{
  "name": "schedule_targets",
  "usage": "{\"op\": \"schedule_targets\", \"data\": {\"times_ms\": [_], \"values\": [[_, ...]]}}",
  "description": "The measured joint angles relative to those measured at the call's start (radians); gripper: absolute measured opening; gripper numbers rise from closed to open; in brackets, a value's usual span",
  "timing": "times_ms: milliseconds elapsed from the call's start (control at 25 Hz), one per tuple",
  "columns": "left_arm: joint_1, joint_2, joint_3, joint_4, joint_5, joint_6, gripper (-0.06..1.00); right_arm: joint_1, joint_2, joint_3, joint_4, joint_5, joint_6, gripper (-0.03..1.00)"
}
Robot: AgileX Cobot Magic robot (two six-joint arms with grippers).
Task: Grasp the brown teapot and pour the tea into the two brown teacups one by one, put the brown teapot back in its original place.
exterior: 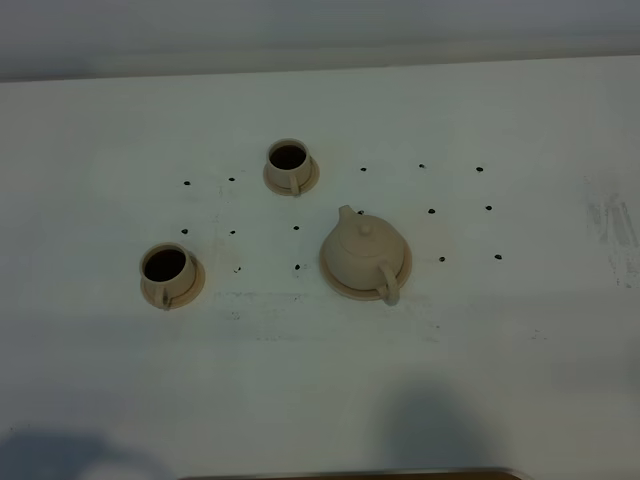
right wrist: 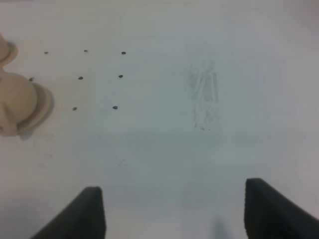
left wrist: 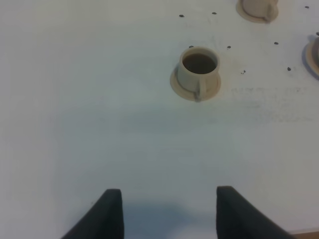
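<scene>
On the white worktop [exterior: 520, 120], the near-left teacup [exterior: 166, 270] and the centre-rear teacup [exterior: 289, 161] stand on saucers. Right of centre, the brown teapot [exterior: 363, 253] sits on its saucer [exterior: 341, 284]. The left gripper [left wrist: 167, 211] shows parted fingers holding nothing; the right gripper [right wrist: 172, 211] stands wide apart, empty.

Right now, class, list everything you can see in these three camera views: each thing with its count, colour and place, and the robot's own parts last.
Squat domed ceramic teapot: one, pale beige, on its saucer right of centre, handle toward the camera.
Wide round teapot saucer: one, pale beige, under the teapot.
Small cylindrical teacups: two, pale beige with dark insides, one at the back middle, one front left.
Small cup saucers: two, pale beige, one under each cup.
Flat table: one, white, dotted with small dark holes.
Left gripper: black fingers, over bare table.
Right gripper: black fingers wide apart, over bare table.
</scene>
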Motion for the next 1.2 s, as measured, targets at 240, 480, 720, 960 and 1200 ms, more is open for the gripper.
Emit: {"op": "schedule_targets", "data": {"times_ms": [240,480,720,960,1200], "values": [[0.000,0.000,0.000,0.000,0.000,0.000,0.49,0.000,0.000,0.000,0.000,0.000,0.000,0.57],[0.000,0.000,0.000,0.000,0.000,0.000,0.49,0.000,0.000,0.000,0.000,0.000,0.000,0.57],[0.000,0.000,0.000,0.000,0.000,0.000,0.49,0.000,0.000,0.000,0.000,0.000,0.000,0.57],[-0.001,0.000,0.000,0.000,0.000,0.000,0.49,0.000,0.000,0.000,0.000,0.000,0.000,0.57],[-0.041,0.000,0.000,0.000,0.000,0.000,0.49,0.000,0.000,0.000,0.000,0.000,0.000,0.57]]}}
